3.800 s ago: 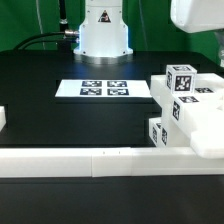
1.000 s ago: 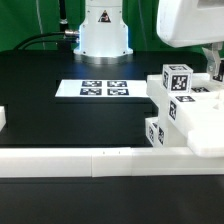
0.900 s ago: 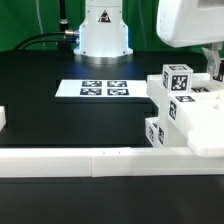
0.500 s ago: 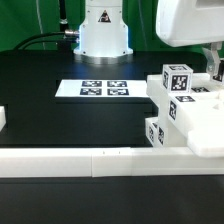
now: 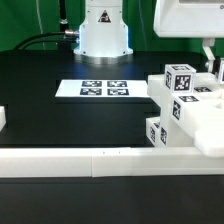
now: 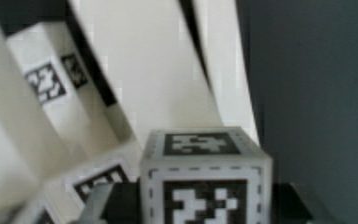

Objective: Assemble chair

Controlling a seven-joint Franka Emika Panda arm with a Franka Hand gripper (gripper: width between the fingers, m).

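The partly built chair is a cluster of white slabs and tagged square posts at the exterior view's right, against the low rail. My gripper hangs just behind its upper right part, its fingertips hidden behind the white pieces. In the wrist view a white square post with marker tags on two faces fills the gap of the gripper. A dark finger shows on either side, close against it. Beyond the post lie long white chair slabs with tags.
The marker board lies flat on the black table's middle. A long low white rail runs along the front. A small white piece pokes in at the exterior view's left edge. The robot base stands at the back.
The gripper came down to the chair parts earlier and is now still. The chair parts in the exterior view have shifted slightly.
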